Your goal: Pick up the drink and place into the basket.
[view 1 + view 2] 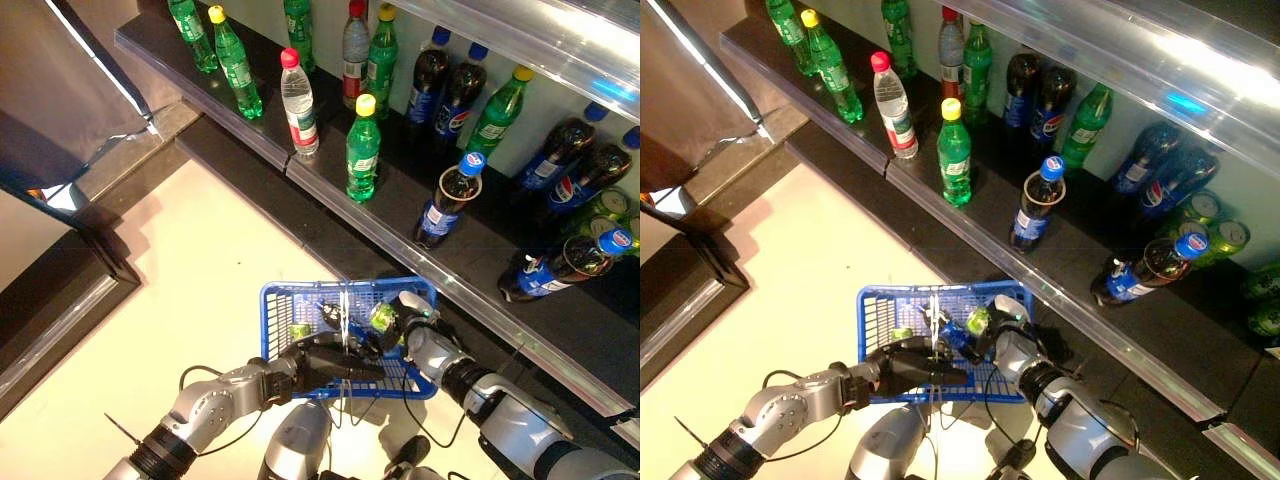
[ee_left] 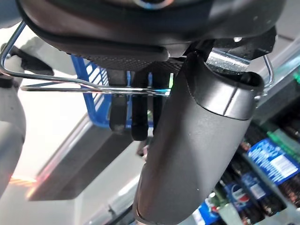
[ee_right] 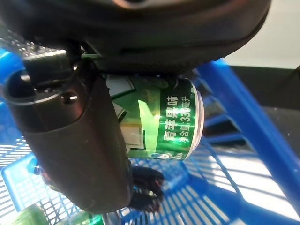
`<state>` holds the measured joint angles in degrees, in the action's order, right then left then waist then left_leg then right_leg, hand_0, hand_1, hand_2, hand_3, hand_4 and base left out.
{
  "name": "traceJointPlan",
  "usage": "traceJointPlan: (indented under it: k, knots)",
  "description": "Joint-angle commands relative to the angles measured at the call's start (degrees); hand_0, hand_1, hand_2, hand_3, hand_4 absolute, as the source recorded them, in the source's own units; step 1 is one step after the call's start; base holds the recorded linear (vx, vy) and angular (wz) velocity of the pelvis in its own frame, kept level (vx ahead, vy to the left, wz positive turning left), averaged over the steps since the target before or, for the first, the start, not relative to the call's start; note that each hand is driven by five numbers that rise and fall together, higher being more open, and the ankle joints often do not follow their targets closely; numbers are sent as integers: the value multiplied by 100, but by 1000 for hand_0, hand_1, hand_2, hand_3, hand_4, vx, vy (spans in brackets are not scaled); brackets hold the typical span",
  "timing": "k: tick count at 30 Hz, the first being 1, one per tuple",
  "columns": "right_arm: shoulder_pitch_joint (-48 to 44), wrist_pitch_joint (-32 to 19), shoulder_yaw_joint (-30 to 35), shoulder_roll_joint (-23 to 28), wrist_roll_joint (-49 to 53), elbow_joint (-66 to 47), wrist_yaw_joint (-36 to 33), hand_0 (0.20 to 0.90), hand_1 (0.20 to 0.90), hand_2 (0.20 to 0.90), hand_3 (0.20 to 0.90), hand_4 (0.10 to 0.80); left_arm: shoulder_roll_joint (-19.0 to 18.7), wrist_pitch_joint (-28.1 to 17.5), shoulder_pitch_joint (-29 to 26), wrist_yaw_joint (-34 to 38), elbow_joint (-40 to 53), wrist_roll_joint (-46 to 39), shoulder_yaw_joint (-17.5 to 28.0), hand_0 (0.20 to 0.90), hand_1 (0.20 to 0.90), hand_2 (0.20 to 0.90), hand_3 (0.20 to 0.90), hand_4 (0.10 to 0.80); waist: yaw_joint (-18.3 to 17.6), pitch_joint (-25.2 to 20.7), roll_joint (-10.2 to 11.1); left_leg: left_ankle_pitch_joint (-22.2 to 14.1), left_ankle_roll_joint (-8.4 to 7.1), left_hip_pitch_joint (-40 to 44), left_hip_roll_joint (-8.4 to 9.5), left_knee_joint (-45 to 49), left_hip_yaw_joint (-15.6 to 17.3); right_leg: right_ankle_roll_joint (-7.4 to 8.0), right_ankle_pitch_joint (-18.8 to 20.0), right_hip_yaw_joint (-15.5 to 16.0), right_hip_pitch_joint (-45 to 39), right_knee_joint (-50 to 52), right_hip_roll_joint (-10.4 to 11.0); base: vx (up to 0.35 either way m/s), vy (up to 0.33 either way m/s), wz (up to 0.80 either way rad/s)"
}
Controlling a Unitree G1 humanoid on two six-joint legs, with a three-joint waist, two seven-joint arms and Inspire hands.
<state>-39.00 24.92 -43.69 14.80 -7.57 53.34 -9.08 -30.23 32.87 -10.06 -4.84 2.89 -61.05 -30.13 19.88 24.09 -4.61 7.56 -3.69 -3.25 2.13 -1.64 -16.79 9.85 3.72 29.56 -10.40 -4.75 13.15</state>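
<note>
The left hand (image 1: 325,358) has its fingers curled around the wire handles (image 2: 93,87) of a blue basket (image 1: 275,300), holding it above the floor. To the right, the right hand (image 1: 412,325) grips a green drink can (image 3: 164,124) over the basket's open top, with shelved bottles (image 1: 362,148) behind.

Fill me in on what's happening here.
The robot is loading drinks into a blue basket in front of a shelf of bottles. Its left hand is curled around the basket's wire handles, holding it up. Its right hand grips a green can just over the basket's inside, not yet let go. At least one other green drink already lies in the basket.
</note>
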Motion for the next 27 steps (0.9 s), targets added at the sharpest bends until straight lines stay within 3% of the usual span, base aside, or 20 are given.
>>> traceJointPlan:
  k: [1,11,19,23,27]
  knots:
    - [-660,64,-467,-223,-360,453,-90,300,300,300,200,100,906,-297,-86,-1404,1400,-1381,-745,300,300,300,200,100,163,-987,8,-482,118,-148,-99,227,506,50,-191,-479,422,779,350,-67,30,1]
    - [-1325,56,-492,-266,39,984,-10,300,300,300,200,100,995,-746,-934,-1223,1363,-1952,-1286,300,300,300,200,100,128,-513,-158,-411,222,-504,39,266,487,-14,-31,-501,840,863,444,-77,26,9]
    - [-1508,130,-610,-248,-243,1033,271,300,300,300,200,100,1008,-1081,-1396,-1114,1272,-2161,-1327,300,300,300,200,100,45,-311,-198,-362,273,-686,84,233,545,-49,37,-545,1156,935,480,-47,28,1]
    - [-1529,-41,-796,-169,-938,1075,689,300,300,300,200,100,1003,-1148,-1502,-1084,1211,-2200,-1331,300,300,300,200,100,13,-261,-180,-345,296,-704,82,184,581,-48,56,-549,1227,933,476,-8,-1,0]
    - [-1492,-3,-956,-32,-900,1093,641,300,300,300,200,100,933,-1251,-1561,-1125,1164,-2212,-1350,300,300,300,200,100,-18,-238,-162,-332,307,-707,67,129,611,-53,61,-557,1300,937,450,-27,-6,0]
